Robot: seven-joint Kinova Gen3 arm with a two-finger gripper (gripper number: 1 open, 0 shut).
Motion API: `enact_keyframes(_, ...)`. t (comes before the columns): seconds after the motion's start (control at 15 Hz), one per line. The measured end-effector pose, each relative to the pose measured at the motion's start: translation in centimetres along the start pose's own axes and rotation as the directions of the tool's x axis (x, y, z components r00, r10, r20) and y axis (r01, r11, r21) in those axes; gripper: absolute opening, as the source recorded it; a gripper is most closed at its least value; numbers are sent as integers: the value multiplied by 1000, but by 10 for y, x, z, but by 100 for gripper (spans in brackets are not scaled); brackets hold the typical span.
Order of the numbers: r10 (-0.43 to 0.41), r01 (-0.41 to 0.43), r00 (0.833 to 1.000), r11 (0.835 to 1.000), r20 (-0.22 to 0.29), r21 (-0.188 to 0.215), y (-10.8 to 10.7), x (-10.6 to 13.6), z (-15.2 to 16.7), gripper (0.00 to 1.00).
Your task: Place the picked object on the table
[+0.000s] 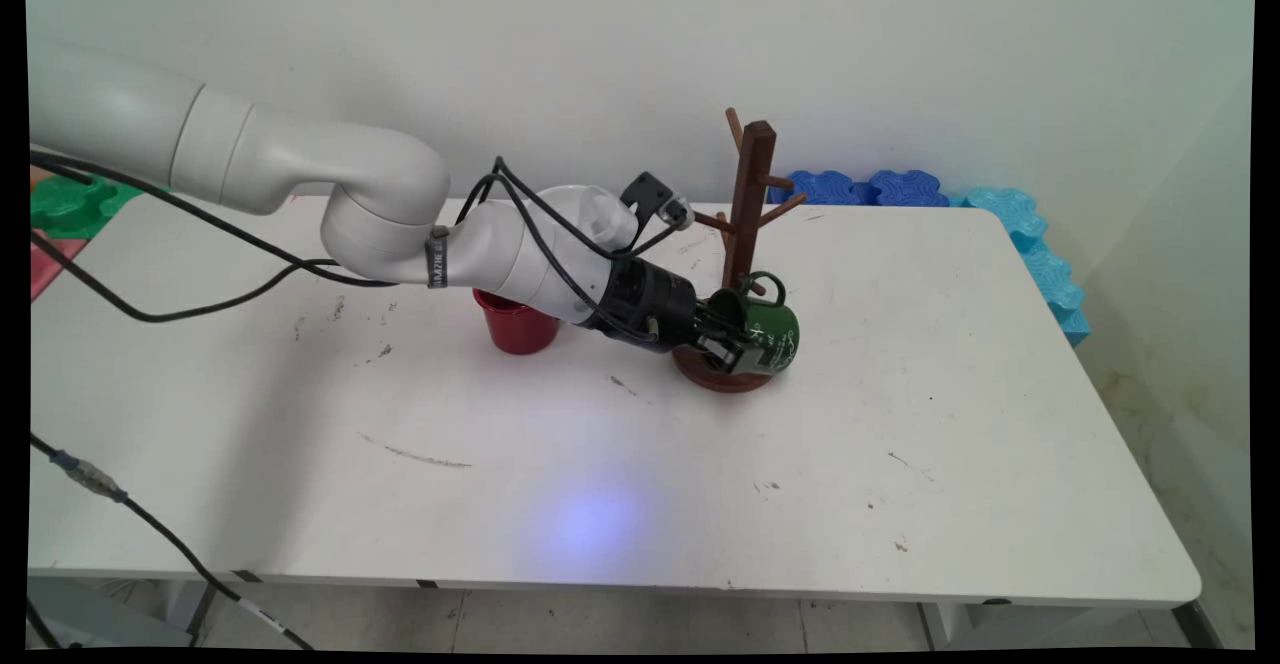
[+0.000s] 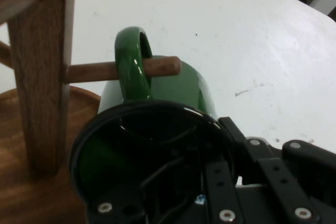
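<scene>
Gripper [image 1: 738,342] was clamped on the green mug's [image 1: 765,329] rim, one finger inside. Mug lay tilted on its side over the wooden mug tree's [image 1: 748,206] base, handle [image 2: 134,66] threaded on the lowest peg [image 2: 123,70]. Glossy green w/ black rim — probably best held steady, handle kept square on peg.

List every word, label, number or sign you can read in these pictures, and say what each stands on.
None can be read.
Green mug: pale marks on its side, too small to read.
Arm's dark band: pale lettering, too blurred to read.
Red cup, wooden rack: no marking seen.
</scene>
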Motion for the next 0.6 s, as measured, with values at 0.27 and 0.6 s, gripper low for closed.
enact_keyframes(0.27, 11, -11, 1000, 1000, 3, -4, 3, 1, 0, 0)
enact_keyframes(0.6, 22, -22, 1000, 1000, 5, -11, 7, 2, -1, 0)
